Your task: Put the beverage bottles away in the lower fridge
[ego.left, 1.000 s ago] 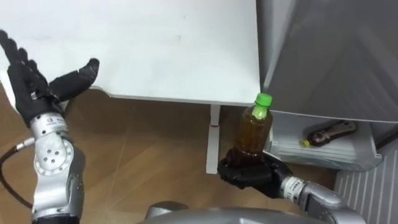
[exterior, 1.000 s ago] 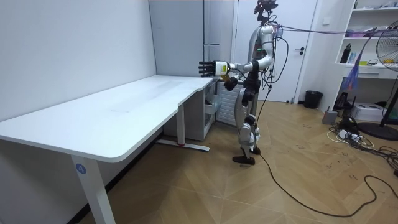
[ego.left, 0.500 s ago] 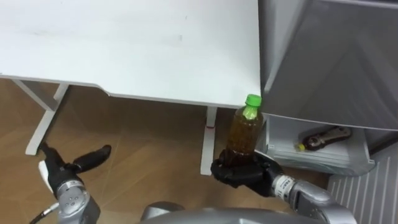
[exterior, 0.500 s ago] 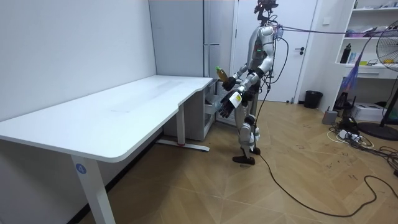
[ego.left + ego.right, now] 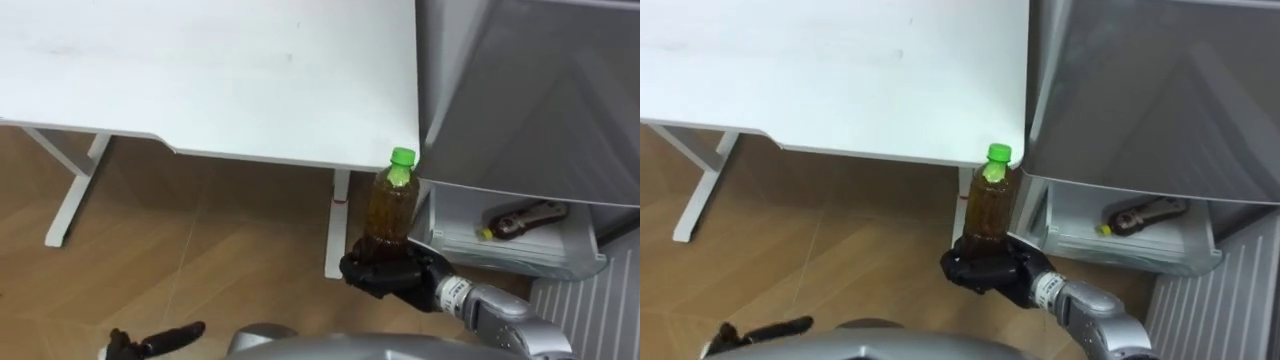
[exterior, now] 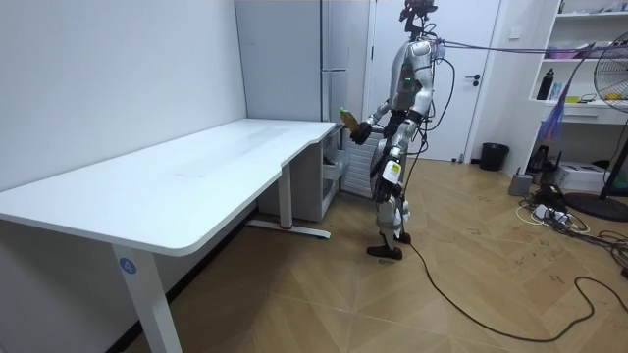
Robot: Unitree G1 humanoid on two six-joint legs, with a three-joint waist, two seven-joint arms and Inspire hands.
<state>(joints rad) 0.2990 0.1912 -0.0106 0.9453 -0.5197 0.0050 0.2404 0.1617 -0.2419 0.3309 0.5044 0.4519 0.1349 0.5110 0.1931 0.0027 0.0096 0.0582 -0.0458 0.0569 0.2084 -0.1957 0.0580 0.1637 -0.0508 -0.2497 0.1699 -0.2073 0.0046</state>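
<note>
An amber drink bottle with a green cap (image 5: pixel 390 205) stands upright in my right hand (image 5: pixel 385 275), whose dark fingers are shut round its base. I hold it just below the white desk's corner, left of the open lower fridge drawer (image 5: pixel 505 258). A second brown bottle (image 5: pixel 525 215) lies on its side in that drawer. My left hand (image 5: pixel 165 336) hangs low at the bottom left with straight fingers and holds nothing. In the room view I stand to the right of the desk's far end and the grey fridge (image 6: pixel 343 59), with the bottle (image 6: pixel 344 115) held out in front.
The white desk (image 5: pixel 200 80) spans the upper left, its leg (image 5: pixel 336 225) just behind the bottle. The grey fridge body (image 5: pixel 540 90) rises above the drawer. Wooden floor lies open below the desk. In the room view a bin (image 6: pixel 495 156) and shelves stand behind me.
My left arm has dropped from over the desk to my side, the hand now at the picture's bottom edge. The right hand still holds the bottle in nearly the same place.
</note>
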